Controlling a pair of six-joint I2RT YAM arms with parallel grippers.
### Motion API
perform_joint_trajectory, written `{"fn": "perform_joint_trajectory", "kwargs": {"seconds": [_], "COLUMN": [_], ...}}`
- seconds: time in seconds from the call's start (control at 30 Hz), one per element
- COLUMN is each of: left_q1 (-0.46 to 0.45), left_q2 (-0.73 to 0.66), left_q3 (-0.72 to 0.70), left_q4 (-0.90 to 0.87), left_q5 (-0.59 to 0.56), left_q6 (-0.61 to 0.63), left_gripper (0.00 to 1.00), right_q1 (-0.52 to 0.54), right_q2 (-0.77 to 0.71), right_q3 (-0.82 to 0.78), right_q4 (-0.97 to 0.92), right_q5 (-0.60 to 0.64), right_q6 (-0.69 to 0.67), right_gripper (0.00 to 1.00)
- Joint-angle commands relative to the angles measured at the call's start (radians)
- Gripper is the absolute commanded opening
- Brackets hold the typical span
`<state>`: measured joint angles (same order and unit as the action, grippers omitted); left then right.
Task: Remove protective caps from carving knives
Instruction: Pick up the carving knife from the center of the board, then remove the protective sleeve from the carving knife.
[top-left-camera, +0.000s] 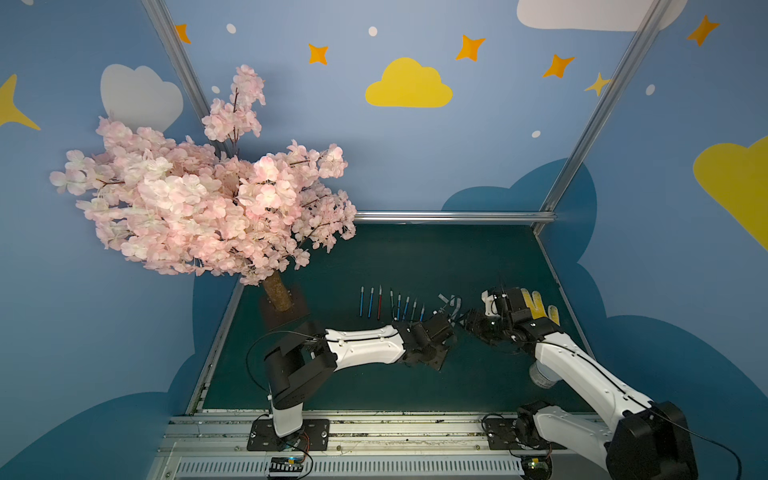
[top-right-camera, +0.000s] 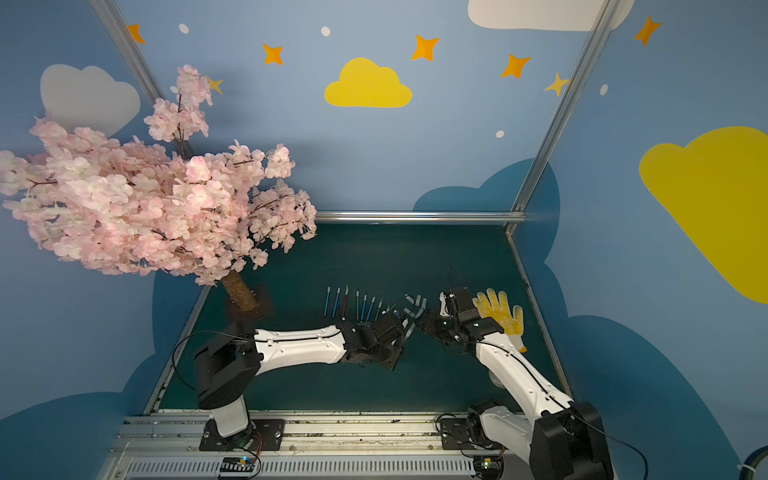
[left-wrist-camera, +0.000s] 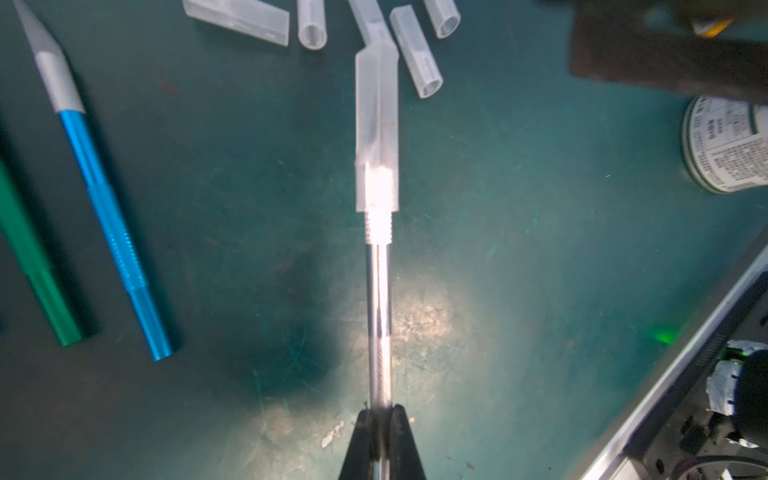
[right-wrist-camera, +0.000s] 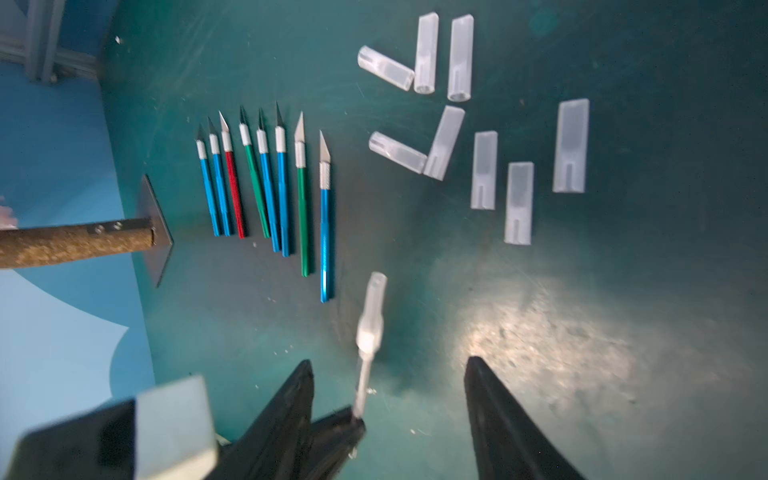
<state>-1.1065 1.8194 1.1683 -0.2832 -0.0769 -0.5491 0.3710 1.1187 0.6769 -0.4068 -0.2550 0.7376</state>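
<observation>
Scuffed green counter (top-left-camera: 415, 257), blue cloud-painted walls (top-left-camera: 415, 145), blossom tree (top-left-camera: 199, 199) far left. Left fingers (left-wrist-camera: 365, 430) clamp 1 silver knife (left-wrist-camera: 379, 311), cap (left-wrist-camera: 376, 133) on, right of 8 bare knives (right-wrist-camera: 282, 199). Right fingers (right-wrist-camera: 478, 378) stand apart. 8 loose caps (right-wrist-camera: 484, 170) lie further right.

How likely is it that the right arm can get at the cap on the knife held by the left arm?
Likely yes. The left tool holds the silver knife, and its cap sits just past the tips of the right tool, whose jaws stand apart; nothing blocks the way.
</observation>
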Motion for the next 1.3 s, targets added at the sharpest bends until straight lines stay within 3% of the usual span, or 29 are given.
{"fn": "perform_joint_trajectory", "kwargs": {"seconds": [0.0, 0.33, 1.27], "left_q1": [-0.006, -0.007, -0.007], "left_q2": [-0.028, -0.04, -0.06], "left_q3": [-0.007, -0.012, -0.018], "left_q4": [0.02, 0.012, 0.015], "left_q5": [0.008, -0.002, -0.012], "left_q6": [0.005, 0.001, -0.013], "left_gripper": [0.07, 0.06, 0.06], "right_q1": [0.012, 0.03, 0.059], "right_q2": [0.036, 0.156, 0.215], "right_q3": [0.051, 0.113, 0.095], "right_q4": [0.043, 0.039, 0.072], "right_q5": [0.01, 0.011, 0.028], "right_q6": [0.021, 0.022, 0.043], "right_gripper": [0.53, 0.39, 0.27]}}
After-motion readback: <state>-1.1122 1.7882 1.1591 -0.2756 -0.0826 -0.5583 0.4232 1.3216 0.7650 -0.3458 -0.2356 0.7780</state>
